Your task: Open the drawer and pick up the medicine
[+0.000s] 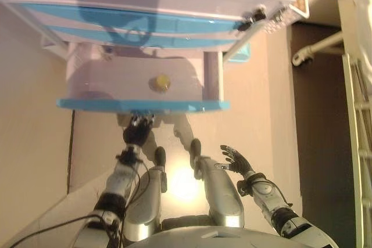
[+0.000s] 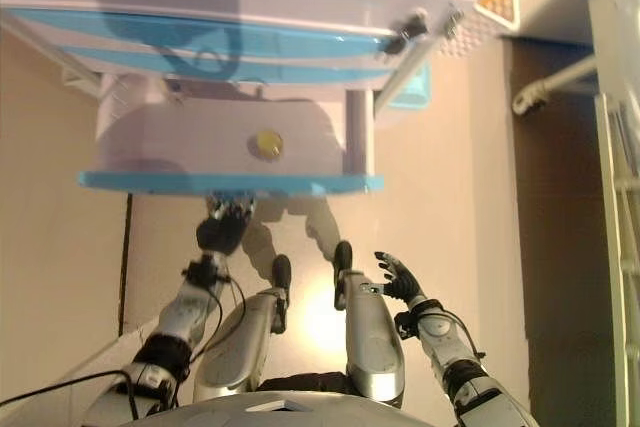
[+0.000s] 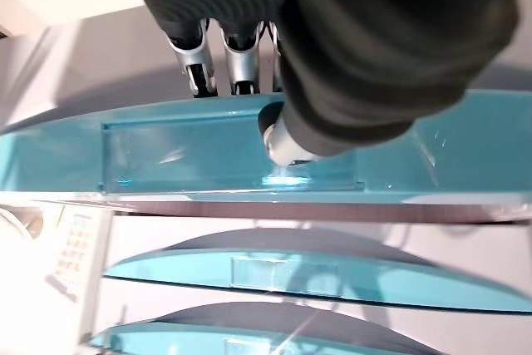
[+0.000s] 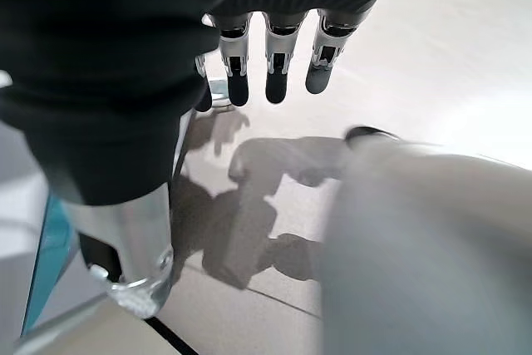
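Observation:
The white cabinet's lowest drawer [image 1: 93, 79] stands pulled out, its blue front [image 1: 186, 106] toward me. A small round yellow medicine container [image 1: 160, 82] lies inside it, right of the middle. My left hand [image 1: 136, 132] is at the middle of the blue front. In the left wrist view its fingers [image 3: 199, 72] hook over the front's edge and its thumb [image 3: 287, 143] presses on the clear handle recess [image 3: 183, 151]. My right hand [image 1: 237, 160] hangs low on the right, away from the drawer, with straight spread fingers [image 4: 278, 72] and nothing in it.
Two more blue drawer fronts [image 1: 145, 24] sit closed above the open one. A white railed frame [image 1: 354, 85] stands along the right side beside a dark strip of floor [image 1: 319, 114]. Tan floor lies below the drawer.

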